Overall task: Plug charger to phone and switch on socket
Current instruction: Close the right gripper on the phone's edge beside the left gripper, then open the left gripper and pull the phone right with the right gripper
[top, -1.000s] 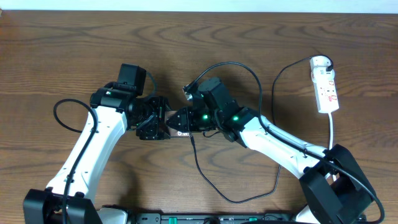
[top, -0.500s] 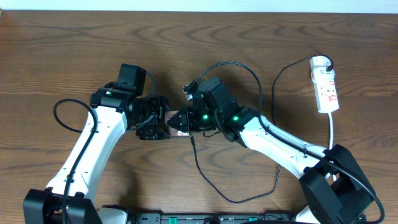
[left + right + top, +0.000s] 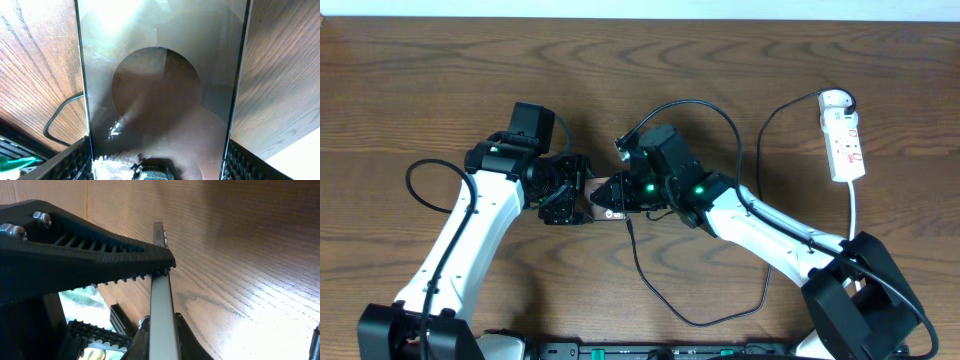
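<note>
The phone (image 3: pixel 604 209) is held off the table between both grippers. In the left wrist view its glossy brownish screen (image 3: pixel 160 75) fills the frame, and my left gripper (image 3: pixel 157 162) is shut on its two long sides. In the right wrist view the phone shows edge-on (image 3: pixel 161 305), and my right gripper (image 3: pixel 161 332) is pinched across its thickness. In the overhead view the left gripper (image 3: pixel 572 195) and right gripper (image 3: pixel 612 195) meet at the phone. The black charger cable (image 3: pixel 660 300) ends just below the right gripper, with its tip hidden. The white socket (image 3: pixel 843 135) lies far right.
The charger cable loops toward the table's front edge and also shows in the left wrist view (image 3: pixel 52 122). The socket's white cord (image 3: pixel 855 215) runs down toward the right arm's base. The left gripper's toothed finger (image 3: pixel 100 255) crosses the right wrist view.
</note>
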`<state>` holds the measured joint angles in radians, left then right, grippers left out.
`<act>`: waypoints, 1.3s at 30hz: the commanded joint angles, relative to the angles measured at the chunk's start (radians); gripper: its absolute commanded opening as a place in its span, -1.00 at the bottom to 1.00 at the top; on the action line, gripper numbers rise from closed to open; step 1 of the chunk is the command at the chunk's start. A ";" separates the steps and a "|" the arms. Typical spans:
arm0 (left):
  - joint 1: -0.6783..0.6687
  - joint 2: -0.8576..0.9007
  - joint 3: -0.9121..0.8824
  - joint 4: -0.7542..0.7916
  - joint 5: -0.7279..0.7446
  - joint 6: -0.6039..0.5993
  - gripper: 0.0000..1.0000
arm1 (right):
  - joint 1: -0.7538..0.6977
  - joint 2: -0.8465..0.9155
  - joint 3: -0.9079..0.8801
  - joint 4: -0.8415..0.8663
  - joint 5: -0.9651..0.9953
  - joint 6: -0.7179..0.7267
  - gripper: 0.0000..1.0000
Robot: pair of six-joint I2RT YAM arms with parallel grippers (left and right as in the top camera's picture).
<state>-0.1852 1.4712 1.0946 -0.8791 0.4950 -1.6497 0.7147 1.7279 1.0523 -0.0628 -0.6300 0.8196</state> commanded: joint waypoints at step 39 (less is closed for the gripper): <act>0.107 -0.006 0.022 0.359 0.345 0.698 0.71 | -0.352 0.006 0.019 0.062 -0.163 0.069 -0.98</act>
<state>-0.0910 1.4708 1.1007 -0.5858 0.6880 -1.2137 0.3916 1.7283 1.0515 -0.0631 -0.6708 0.7700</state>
